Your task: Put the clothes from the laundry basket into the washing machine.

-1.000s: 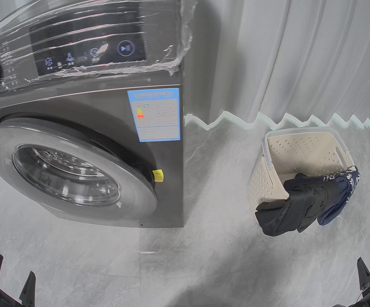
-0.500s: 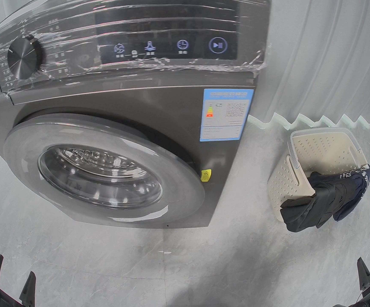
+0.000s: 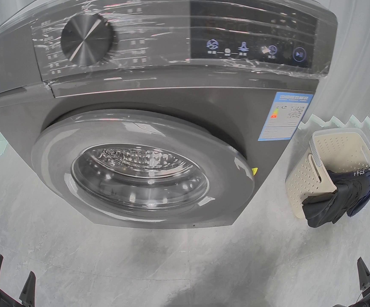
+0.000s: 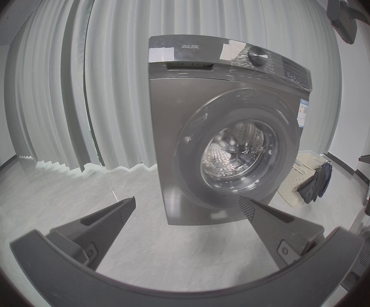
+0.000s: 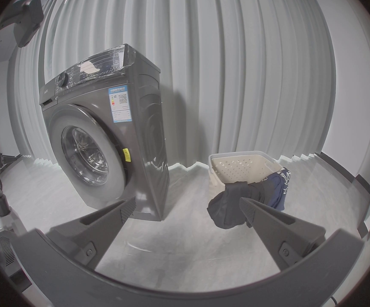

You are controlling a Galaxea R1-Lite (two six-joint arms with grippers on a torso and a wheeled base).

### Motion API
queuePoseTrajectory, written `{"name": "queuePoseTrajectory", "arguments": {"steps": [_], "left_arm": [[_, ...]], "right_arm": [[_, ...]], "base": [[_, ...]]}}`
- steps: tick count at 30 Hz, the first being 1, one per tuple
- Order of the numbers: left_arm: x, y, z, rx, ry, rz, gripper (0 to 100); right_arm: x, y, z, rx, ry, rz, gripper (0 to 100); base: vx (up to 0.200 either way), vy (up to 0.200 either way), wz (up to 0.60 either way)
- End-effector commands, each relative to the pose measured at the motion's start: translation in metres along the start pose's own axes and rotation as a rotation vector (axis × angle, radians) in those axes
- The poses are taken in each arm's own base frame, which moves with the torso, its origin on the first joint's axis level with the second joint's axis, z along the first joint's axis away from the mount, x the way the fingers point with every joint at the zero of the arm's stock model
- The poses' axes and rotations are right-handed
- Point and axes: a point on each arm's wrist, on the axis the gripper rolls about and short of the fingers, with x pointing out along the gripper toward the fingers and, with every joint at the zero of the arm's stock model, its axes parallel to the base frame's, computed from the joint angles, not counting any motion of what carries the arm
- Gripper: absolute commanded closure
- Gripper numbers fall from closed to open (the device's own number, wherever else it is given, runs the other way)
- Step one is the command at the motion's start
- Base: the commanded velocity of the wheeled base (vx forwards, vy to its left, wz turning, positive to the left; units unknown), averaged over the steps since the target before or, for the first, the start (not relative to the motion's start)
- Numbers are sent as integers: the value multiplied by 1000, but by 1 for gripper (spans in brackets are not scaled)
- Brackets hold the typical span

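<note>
one washing machine (image 3: 151, 107), one basket (image 3: 303, 179), two garments (image 3: 336, 196), left gripper (image 4: 186, 200), right gripper (image 5: 186, 201), both released

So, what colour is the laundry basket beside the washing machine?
The laundry basket is cream, with rows of small holes; the right wrist view shows it best.

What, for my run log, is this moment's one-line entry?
washing machine door: shut | clothes: draped over laundry basket rim | left gripper: open | right gripper: open
</note>
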Motion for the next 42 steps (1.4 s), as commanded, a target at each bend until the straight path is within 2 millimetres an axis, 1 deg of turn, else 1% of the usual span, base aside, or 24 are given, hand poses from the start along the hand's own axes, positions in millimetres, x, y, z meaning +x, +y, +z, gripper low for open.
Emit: {"name": "queuePoseTrajectory", "arguments": {"steps": [1, 12, 18, 42], "left_arm": [[0, 0, -5, 0, -2, 0, 0], [0, 0, -5, 0, -2, 0, 0], [0, 0, -5, 0, -2, 0, 0], [0, 0, -5, 0, -2, 0, 0]], "right_arm": [[0, 0, -5, 0, 0, 1, 0], [0, 0, -5, 0, 0, 1, 0], [0, 0, -5, 0, 0, 0, 0], [0, 0, -5, 0, -2, 1, 0]], "base": [[0, 0, 0], [0, 0, 0], [-200, 0, 0], [0, 0, 0]]}}
